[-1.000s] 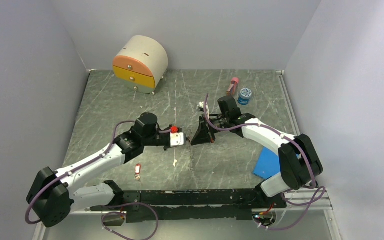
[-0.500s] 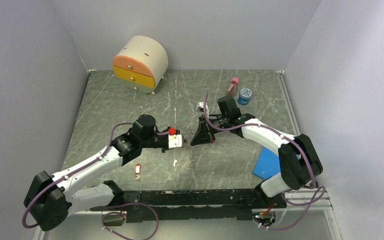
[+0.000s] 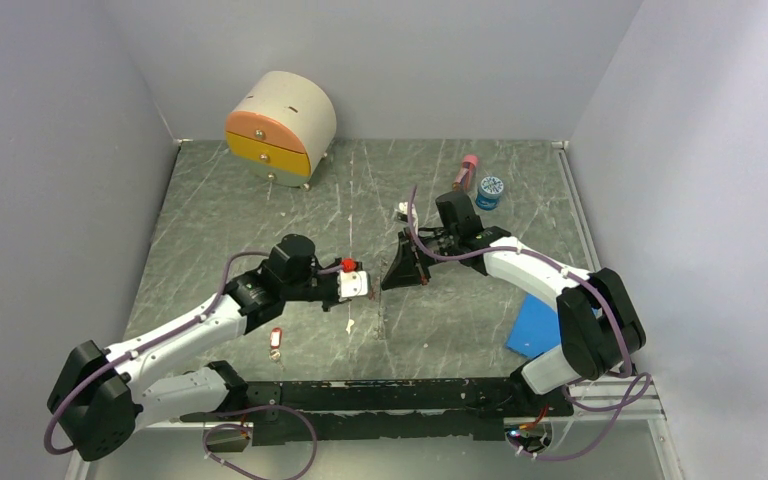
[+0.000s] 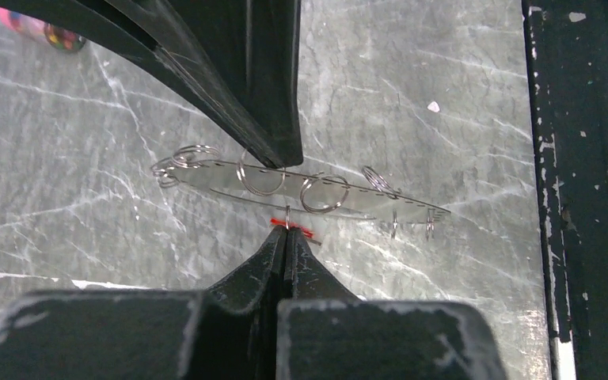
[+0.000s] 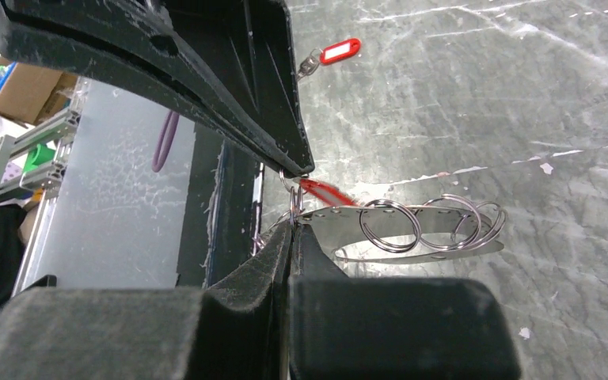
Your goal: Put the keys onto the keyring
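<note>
A grey-green marbled table is boxed in by pale lavender walls. Far left of the keyring, at the back, stands a round-topped cabinet with orange and yellow drawers. Left of the keyring and nearer, a red-tagged key lies flat. Just left of it, the left gripper pinches a second key tight. The right gripper, clamped closed, holds the keyring above the table's centre. Behind and to the right of it stand a pink bottle and a blue-lidded jar. Nearer on the right lies a blue sheet.
</note>
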Controlling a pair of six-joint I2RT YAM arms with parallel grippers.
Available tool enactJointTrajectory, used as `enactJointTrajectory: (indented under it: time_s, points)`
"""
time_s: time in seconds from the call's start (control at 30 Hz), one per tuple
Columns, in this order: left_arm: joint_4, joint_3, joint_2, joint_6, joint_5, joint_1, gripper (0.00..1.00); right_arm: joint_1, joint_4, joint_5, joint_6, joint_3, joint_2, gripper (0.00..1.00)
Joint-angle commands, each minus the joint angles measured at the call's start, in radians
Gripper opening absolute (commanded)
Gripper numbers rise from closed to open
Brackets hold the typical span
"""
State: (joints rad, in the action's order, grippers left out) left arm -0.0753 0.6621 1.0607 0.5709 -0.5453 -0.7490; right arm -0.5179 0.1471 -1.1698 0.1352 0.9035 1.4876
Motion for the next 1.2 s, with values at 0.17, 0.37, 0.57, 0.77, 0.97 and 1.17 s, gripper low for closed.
enactJointTrajectory:
  time_s: [0.17, 0.37, 0.57, 0.77, 0.97, 1.17]
  points:
    - [0.022, -0.018, -0.043, -0.102, 0.101, -0.009, 0.03, -0.004, -0.136, 0.129, -0.121, 0.035, -0.063, 0.00]
    - [0.067, -0.041, -0.061, -0.156, 0.180, -0.004, 0.02, -0.010, -0.230, 0.216, -0.178, -0.009, -0.137, 0.00]
    - [0.068, -0.025, -0.084, -0.196, 0.180, 0.010, 0.02, -0.038, -0.234, 0.299, -0.018, -0.041, -0.166, 0.00]
    - [0.059, 0.003, -0.115, -0.264, 0.140, 0.048, 0.03, -0.081, -0.267, 0.342, 0.338, -0.147, -0.249, 0.00]
    - [0.009, 0.053, -0.090, -0.282, 0.029, 0.082, 0.02, -0.102, -0.448, 0.365, 0.647, -0.327, -0.373, 0.00]
    - [0.015, 0.057, -0.060, -0.201, -0.077, 0.084, 0.03, -0.129, -0.343, 0.402, 0.936, -0.335, -0.379, 0.00]
